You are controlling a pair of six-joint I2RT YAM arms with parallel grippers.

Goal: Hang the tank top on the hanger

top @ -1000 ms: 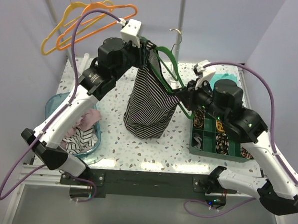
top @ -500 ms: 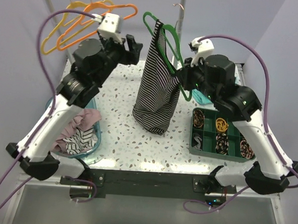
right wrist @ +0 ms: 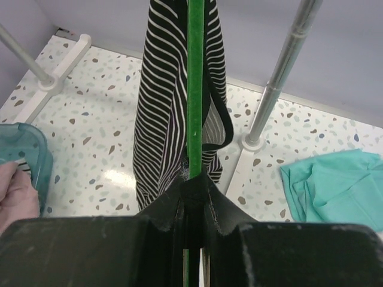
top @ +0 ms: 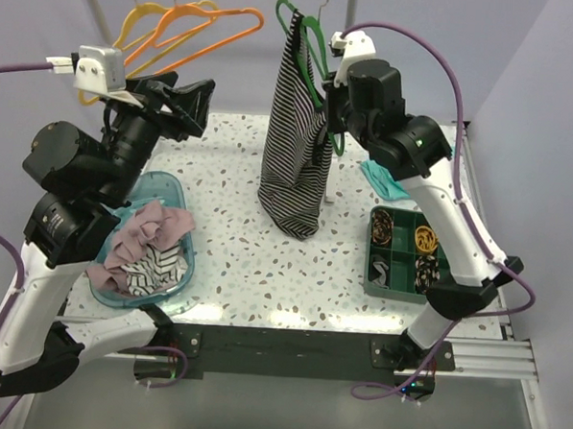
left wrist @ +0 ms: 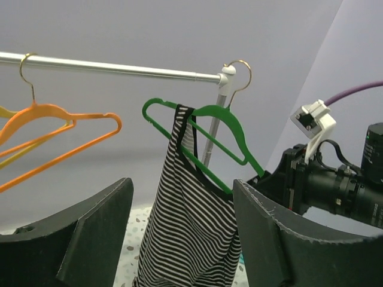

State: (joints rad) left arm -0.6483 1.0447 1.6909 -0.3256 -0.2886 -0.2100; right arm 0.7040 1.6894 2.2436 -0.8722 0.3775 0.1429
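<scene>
Right gripper [right wrist: 192, 185] clamped on the hanger [right wrist: 195, 89]; left gripper [top: 185, 102] wide, empty, well apart. We judge the hanger must be carried up to the rail and hung. We find the tank top [left wrist: 191, 239], finely striped and limp, hanging from both hanger arms.

Around me: plain lilac walls [top: 552, 94] | under me: white speckled table [top: 227, 245], glare at near edge | behind: metal rail [left wrist: 119, 67]
</scene>
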